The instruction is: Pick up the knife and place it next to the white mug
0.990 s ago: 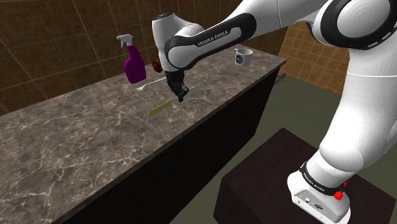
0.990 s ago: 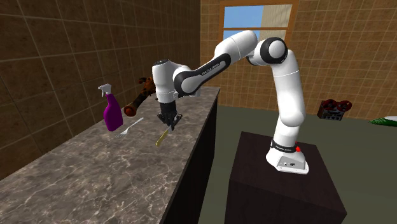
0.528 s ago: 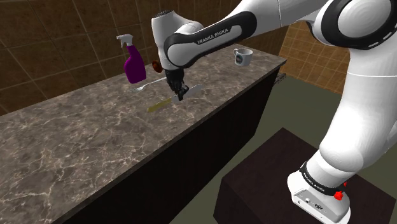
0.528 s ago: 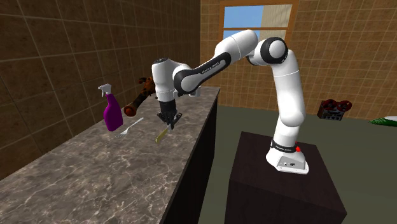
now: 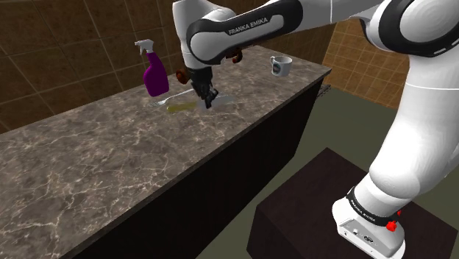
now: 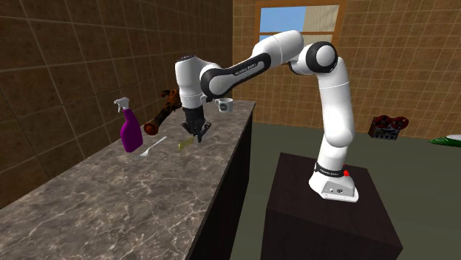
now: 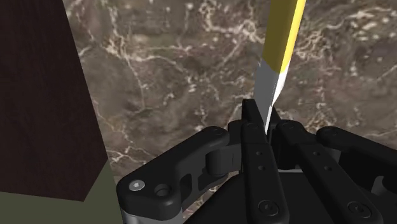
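Observation:
The knife (image 5: pixel 193 105) has a yellow handle and a grey blade. My gripper (image 5: pixel 207 98) is shut on the blade and holds it in the air above the marble counter (image 5: pixel 95 162), roughly level. In the second exterior view the knife (image 6: pixel 188 142) hangs under the gripper (image 6: pixel 196 135), handle pointing toward the spray bottle. The wrist view has the fingers (image 7: pixel 253 124) clasping the blade of the knife (image 7: pixel 278 44), with the handle reaching away over the counter. The white mug (image 5: pixel 279 65) with a dark band stands far along the counter, near its end; in the second exterior view the mug (image 6: pixel 224 105) sits behind the arm.
A purple spray bottle (image 5: pixel 154 71) stands near the tiled wall, with a pale fork (image 5: pixel 168 98) on the counter beside it. A brown object (image 6: pixel 161 112) lies near the wall. The counter's front edge drops to the floor, where my dark stand (image 5: pixel 331 213) sits.
My gripper has risen with the knife and moved toward the wall and the mug's end of the counter. The knife has turned from slanted to roughly level.

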Controlling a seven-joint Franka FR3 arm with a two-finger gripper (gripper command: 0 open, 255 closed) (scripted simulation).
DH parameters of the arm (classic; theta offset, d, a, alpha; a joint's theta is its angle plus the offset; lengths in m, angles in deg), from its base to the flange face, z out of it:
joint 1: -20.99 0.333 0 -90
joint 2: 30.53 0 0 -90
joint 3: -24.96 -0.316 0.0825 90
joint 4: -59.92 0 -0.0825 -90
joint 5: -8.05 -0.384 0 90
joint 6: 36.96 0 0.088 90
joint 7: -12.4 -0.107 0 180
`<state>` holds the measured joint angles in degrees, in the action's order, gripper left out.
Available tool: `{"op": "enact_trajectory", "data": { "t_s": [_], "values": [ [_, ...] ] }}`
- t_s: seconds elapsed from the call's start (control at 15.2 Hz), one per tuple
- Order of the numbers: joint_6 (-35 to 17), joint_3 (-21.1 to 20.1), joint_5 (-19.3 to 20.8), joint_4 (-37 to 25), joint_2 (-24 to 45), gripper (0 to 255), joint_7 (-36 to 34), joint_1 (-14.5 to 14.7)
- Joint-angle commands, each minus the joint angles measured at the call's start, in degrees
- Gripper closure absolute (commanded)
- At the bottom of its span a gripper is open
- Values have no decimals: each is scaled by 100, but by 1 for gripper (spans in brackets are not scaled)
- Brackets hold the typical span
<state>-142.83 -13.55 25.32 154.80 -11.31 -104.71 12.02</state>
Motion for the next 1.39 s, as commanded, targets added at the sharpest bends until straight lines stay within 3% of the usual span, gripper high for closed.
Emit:
{"op": "enact_trajectory", "data": {
  "t_s": [0.0, 1.25, 1.32],
  "values": [
    [147, -14, -30, -122, -31, 255, 27, 6],
    [1520, -78, -98, -1503, -55, 255, 203, 174],
    [1451, -55, -172, -1347, -184, 255, 345, 23]
  ]
}}
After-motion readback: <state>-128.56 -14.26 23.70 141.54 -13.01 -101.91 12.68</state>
